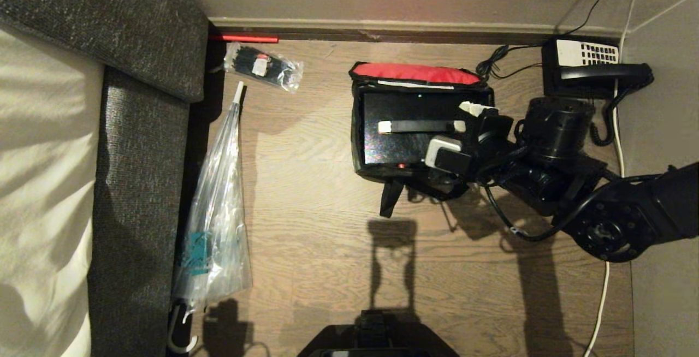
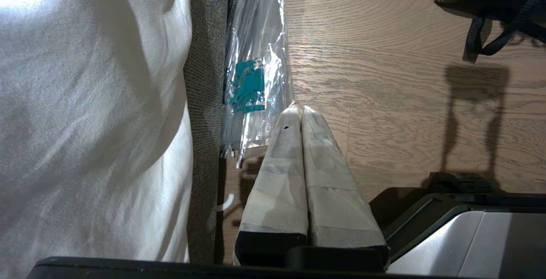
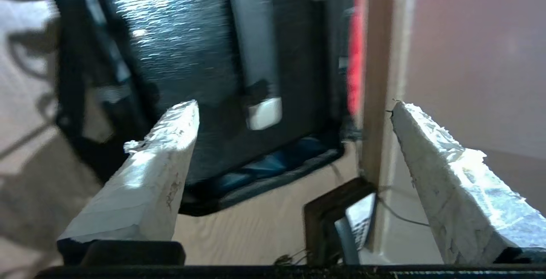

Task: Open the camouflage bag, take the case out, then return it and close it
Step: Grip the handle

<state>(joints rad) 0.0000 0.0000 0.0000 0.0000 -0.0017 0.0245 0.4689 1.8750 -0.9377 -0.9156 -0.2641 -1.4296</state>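
Wood-grain floor nearest the robot's base is showing only shadows. Left gripper (image 2: pixel 302 114) is sitting parked low beside the sofa (image 1: pixel 139 182), taped fingers pressed together, gripping nothing; clear plastic sleeve (image 1: pixel 215 220) is lying just past it along the sofa edge.

Further out, right gripper (image 1: pixel 457 130) is hanging at the right end of the camouflage bag (image 1: pixel 363 128), jaws spread wide, nothing between them. Wrist view is showing both taped fingers (image 3: pixel 149 176) well apart, w/ the case's glossy top and one white strap tab between them in the background.

Bag is standing on the floor near the back wall, lid flipped back, red lining facing up at the far edge. Case (image 1: pixel 404 144) is sitting inside, filling nearly the whole opening, strap handle (image 1: pixel 420 126) lying flat across its top.

Handling, imo: case is looking stiff and slick, and it's fitting the bag tightly, so pinching its edges is going to be awkward. Strap is the obvious grab pt, mid-span or near a tab. Bag walls are soft, prob going to lift along w/ it.

Phone (image 1: pixel 590 67) is sitting in the far corner, cord trailing close to the arm.
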